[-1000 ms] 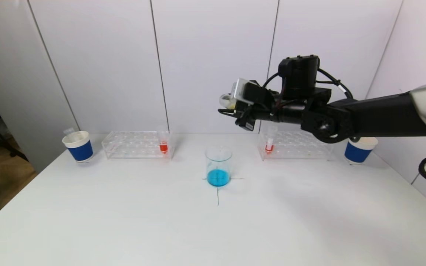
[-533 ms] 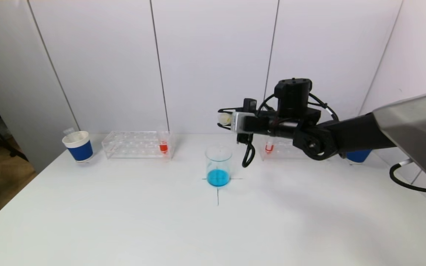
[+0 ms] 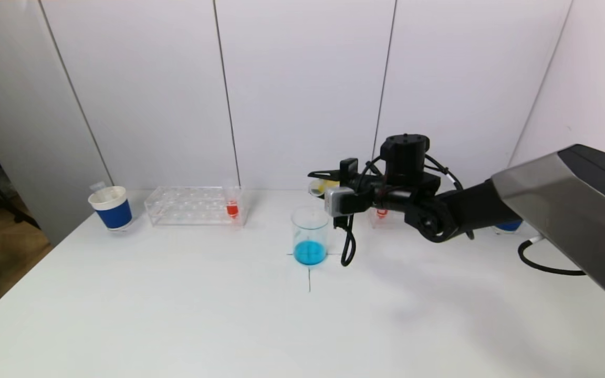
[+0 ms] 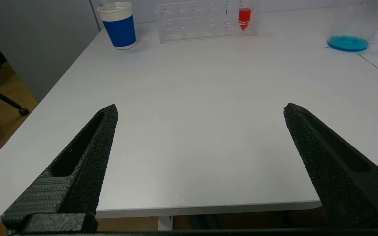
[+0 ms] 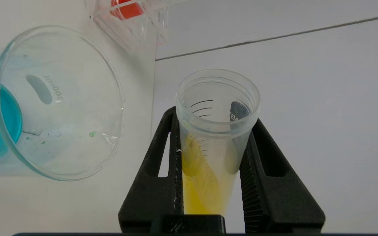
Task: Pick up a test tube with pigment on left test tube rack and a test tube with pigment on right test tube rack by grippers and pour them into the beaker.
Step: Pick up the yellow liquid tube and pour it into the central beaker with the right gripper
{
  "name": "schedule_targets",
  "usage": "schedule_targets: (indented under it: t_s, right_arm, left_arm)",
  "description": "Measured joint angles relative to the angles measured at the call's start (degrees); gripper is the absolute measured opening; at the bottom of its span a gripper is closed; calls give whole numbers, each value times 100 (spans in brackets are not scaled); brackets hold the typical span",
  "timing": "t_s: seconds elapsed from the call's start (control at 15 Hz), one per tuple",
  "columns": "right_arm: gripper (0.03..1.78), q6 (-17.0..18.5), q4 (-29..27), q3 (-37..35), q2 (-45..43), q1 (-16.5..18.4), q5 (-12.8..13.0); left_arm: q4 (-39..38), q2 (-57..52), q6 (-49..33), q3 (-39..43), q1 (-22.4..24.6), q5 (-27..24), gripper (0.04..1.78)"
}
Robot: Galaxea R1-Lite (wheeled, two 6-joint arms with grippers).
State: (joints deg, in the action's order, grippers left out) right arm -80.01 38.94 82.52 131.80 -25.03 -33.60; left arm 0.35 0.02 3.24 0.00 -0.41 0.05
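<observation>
My right gripper is shut on a clear test tube holding yellow pigment. The tube lies tilted on its side, just above and behind the rim of the glass beaker, which holds blue liquid. The tube's mouth is beside the beaker's opening, not over it. A tube of red pigment stands in the left rack. Another red tube stands in the right rack, mostly hidden behind my arm. My left gripper is open over the table's near edge, holding nothing.
A blue-banded paper cup stands left of the left rack. A second blue cup peeks out behind my right arm. A black cross is marked on the white table under the beaker. A cable loop hangs beside the beaker.
My right arm came down from high above the right rack and rolled the wrist, bringing the yellow tube down to just above the beaker's rim. The left gripper stayed open.
</observation>
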Motion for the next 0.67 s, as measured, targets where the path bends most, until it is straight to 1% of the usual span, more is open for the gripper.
schedule_targets:
  t_s: [0.27, 0.67]
  right_arm:
    - [55, -325, -46, 304, 235, 12, 59]
    - [55, -1059, -49, 456, 328, 28, 193]
  left_arm:
    - [0, 0, 0, 0, 0, 5, 176]
    - [0, 0, -2, 0, 0, 0, 176]
